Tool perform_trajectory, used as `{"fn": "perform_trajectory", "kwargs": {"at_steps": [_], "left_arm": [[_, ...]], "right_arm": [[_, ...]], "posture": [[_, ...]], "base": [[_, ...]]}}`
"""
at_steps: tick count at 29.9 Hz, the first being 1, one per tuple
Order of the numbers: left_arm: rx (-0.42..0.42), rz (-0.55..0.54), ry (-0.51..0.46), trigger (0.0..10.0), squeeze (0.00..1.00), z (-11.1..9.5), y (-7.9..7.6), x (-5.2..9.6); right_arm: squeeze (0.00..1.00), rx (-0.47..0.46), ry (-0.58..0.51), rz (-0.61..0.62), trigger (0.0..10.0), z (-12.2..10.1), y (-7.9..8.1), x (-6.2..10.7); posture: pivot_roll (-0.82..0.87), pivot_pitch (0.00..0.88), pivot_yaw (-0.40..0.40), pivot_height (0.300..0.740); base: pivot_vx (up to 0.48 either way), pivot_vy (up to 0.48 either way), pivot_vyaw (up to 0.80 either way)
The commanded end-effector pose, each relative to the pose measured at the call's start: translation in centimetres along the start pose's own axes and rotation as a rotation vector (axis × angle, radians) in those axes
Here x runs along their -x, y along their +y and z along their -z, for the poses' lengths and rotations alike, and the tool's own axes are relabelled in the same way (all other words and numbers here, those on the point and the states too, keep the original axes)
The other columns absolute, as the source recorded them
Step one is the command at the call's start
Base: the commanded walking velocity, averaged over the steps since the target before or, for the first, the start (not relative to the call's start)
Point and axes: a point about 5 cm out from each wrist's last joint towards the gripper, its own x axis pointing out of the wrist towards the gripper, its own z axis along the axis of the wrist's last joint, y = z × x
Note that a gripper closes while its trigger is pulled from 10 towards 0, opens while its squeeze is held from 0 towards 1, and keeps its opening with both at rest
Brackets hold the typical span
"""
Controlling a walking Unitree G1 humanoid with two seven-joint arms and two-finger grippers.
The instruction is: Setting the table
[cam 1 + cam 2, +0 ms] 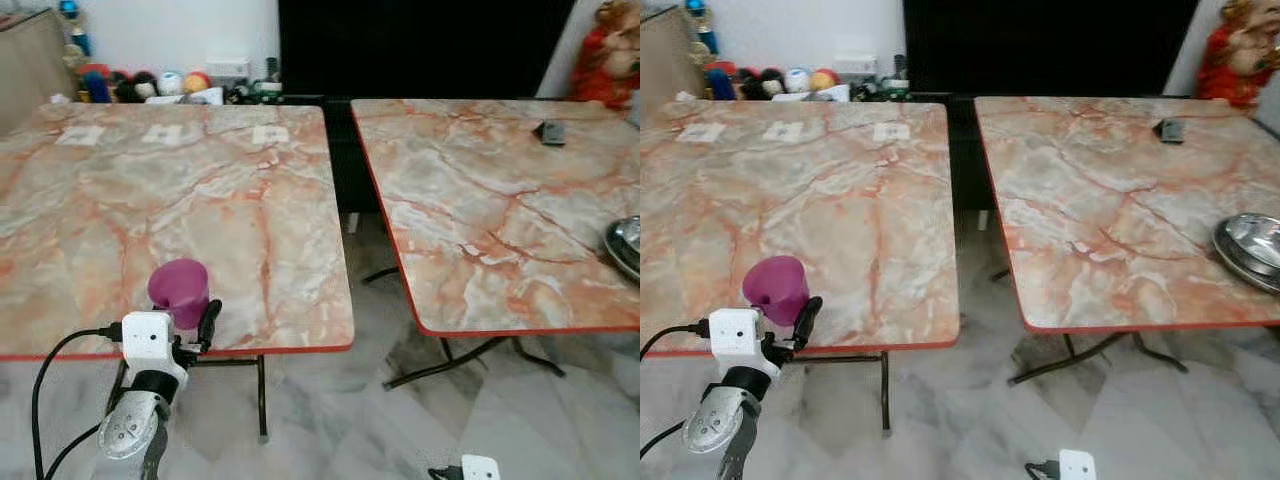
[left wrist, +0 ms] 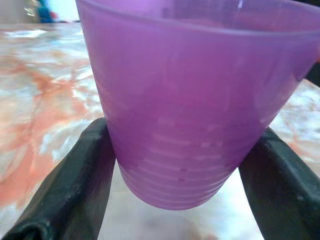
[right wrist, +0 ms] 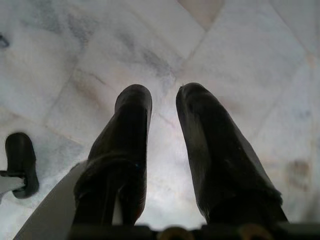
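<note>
Left tool: the left tool (image 1: 190, 322) sits at the near edge of the left worktop (image 1: 150, 200), its 2 black fingers (image 2: 75, 185) clamped on the lower wall of the purple cup (image 1: 180, 290), 1 finger on each side.
Purple cup: upright, mouth up, over the near edge of the left worktop; its base hangs above the marble.
Why held so: gripping low on the tapered body keeps the rim level and clear, which suits setting it down upright, by my reading.
Right tool: the right tool (image 3: 162, 117) hangs idle, pointing down at the pale marble floor (image 1: 330, 420), its 2 fingers a little apart and holding nothing.
Right worktop: the right worktop (image 1: 470, 210) stands well apart across a gap; a steel plate (image 1: 1252, 248) lies at its right edge and a small dark object (image 1: 550, 132) lies at its far side.
Paper squares: 3 white squares (image 1: 165, 133) lie in a row along the far side of the left worktop, perhaps marking place settings, though too small to read.
Count: 2 worktops, 1 cup, 1 plate, 3 squares, 1 dark object.
Far clutter: coloured balls and bottles (image 1: 140, 85) crowd the wall behind the left worktop; too small to count.
Step in hand: likely placing the cup; table setting looks barely begun.
</note>
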Motion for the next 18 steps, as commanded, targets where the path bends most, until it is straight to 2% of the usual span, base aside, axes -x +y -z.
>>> {"fn": "perform_trajectory", "kwargs": {"at_steps": [1, 18], "left_arm": [[-0.003, 0.006, -0.009, 10.0, 0.0, -0.25, -0.12, -0.09], [-0.049, 0.019, -0.003, 10.0, 0.0, -0.56, 0.7, 0.07]], "right_arm": [[0.0, -0.003, 0.009, 0.013, 10.0, 0.2, -0.38, 0.05], [0.0, -0.025, 0.003, 0.018, 10.0, 0.11, -0.22, 0.03]], "posture": [[-0.02, 0.082, -0.011, 0.74], [-0.01, 0.105, -0.006, 0.74]], "base": [[0.0, -0.368, 0.0], [0.0, -0.368, 0.0]]}}
